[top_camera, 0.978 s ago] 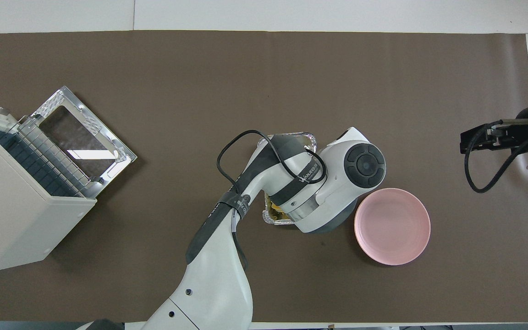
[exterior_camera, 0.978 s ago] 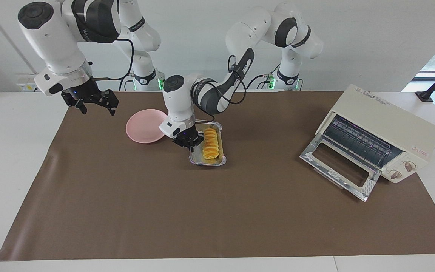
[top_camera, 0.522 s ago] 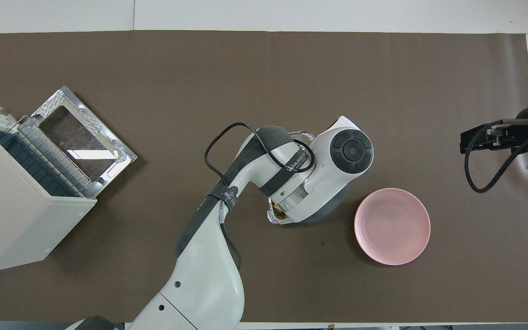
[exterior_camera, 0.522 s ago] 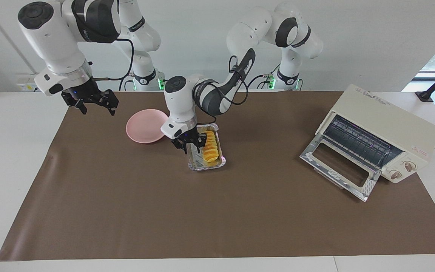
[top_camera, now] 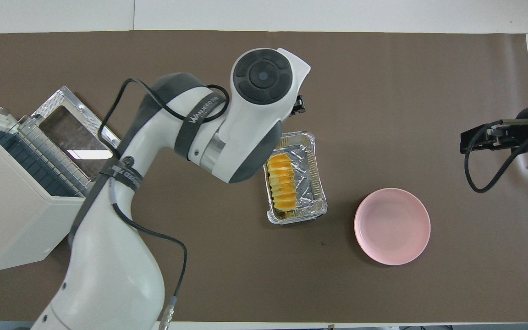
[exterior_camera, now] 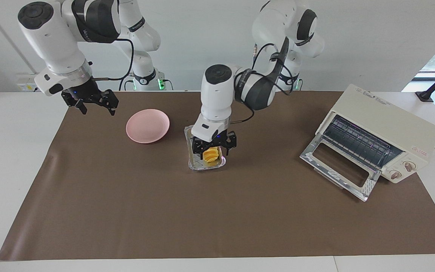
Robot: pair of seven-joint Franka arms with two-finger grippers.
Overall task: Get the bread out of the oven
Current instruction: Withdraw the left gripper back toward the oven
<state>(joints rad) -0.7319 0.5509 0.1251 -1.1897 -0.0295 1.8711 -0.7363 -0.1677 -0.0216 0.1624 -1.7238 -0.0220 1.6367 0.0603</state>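
Note:
The bread (exterior_camera: 210,155) (top_camera: 282,181), a ridged golden loaf, lies in a crinkled foil tray (exterior_camera: 192,163) (top_camera: 317,183) on the brown mat, outside the oven. My left gripper (exterior_camera: 214,148) hangs open high above the mat, past the tray's end, holding nothing; in the overhead view the arm's wrist hides it. The cream oven (exterior_camera: 385,121) (top_camera: 14,215) stands at the left arm's end of the table, its glass door (exterior_camera: 337,168) (top_camera: 83,137) dropped open and its wire rack bare. My right gripper (exterior_camera: 91,102) waits open in the air over the mat's edge at the right arm's end.
A round pink plate (exterior_camera: 147,125) (top_camera: 392,226) lies beside the tray, toward the right arm's end. The brown mat (exterior_camera: 217,219) covers most of the white table. The left arm's elbow and cable arch over the mat between tray and oven.
My left gripper opened, let go of the foil tray's rim, rose and swung over the tray toward the left arm's end. The tray shifted slightly. The right arm stayed still.

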